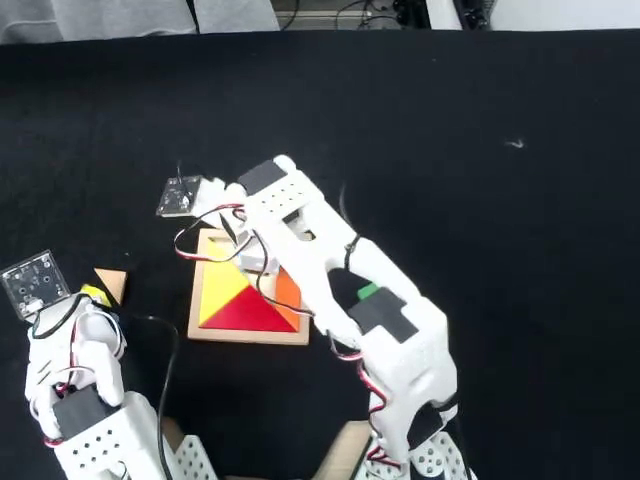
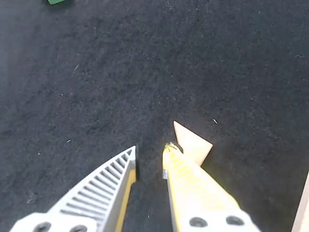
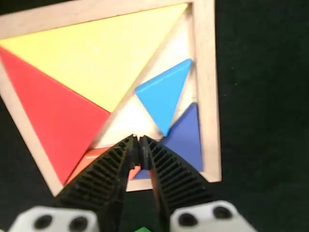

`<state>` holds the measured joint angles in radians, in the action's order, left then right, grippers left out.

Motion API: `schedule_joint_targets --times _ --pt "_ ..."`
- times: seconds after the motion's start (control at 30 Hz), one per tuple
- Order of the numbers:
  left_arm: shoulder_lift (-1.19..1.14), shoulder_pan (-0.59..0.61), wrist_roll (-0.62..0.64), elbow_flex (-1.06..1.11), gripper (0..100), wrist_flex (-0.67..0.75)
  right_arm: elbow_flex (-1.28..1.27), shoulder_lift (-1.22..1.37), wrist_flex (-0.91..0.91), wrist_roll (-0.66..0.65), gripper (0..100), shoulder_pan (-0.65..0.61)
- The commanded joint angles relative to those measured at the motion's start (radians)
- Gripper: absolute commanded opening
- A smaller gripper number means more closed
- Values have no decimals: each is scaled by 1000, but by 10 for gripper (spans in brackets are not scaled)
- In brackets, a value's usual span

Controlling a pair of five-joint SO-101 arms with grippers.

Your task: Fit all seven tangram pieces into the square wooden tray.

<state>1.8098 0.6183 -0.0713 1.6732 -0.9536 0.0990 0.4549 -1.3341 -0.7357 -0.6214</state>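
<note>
The square wooden tray (image 1: 250, 337) (image 3: 207, 96) holds a yellow triangle (image 3: 96, 58) (image 1: 222, 290), a red triangle (image 3: 48, 116) (image 1: 255, 315), a light blue small triangle (image 3: 161, 94), a dark blue piece (image 3: 186, 140) and an orange piece (image 1: 288, 290) (image 3: 88, 158). Bare wood shows between them. My right gripper (image 3: 138, 140) (image 1: 255, 262) hangs over the tray, shut and empty. A plain wooden triangle (image 2: 193, 144) (image 1: 112, 283) lies on the cloth left of the tray. My left gripper (image 2: 149, 150) (image 1: 95, 297) is open, its yellow finger (image 2: 178, 169) next to that triangle, which lies outside the jaws.
The black cloth (image 1: 500, 200) covers the whole table, with wide free room to the right and back. A small green thing (image 2: 58, 1) lies far off on the cloth. The right arm (image 1: 390, 330) spans the space beside the tray.
</note>
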Motion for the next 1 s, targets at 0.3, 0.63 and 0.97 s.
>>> schedule_joint_targets --times 0.3,0.63,0.97 --pt "12 4 -2 -7 102 20 62 107 41 21 11 -29" --pt "12 4 -2 -7 102 18 220 209 37 21 11 -31" --pt "12 -18 -2 -7 102 14 321 246 35 21 11 -40"
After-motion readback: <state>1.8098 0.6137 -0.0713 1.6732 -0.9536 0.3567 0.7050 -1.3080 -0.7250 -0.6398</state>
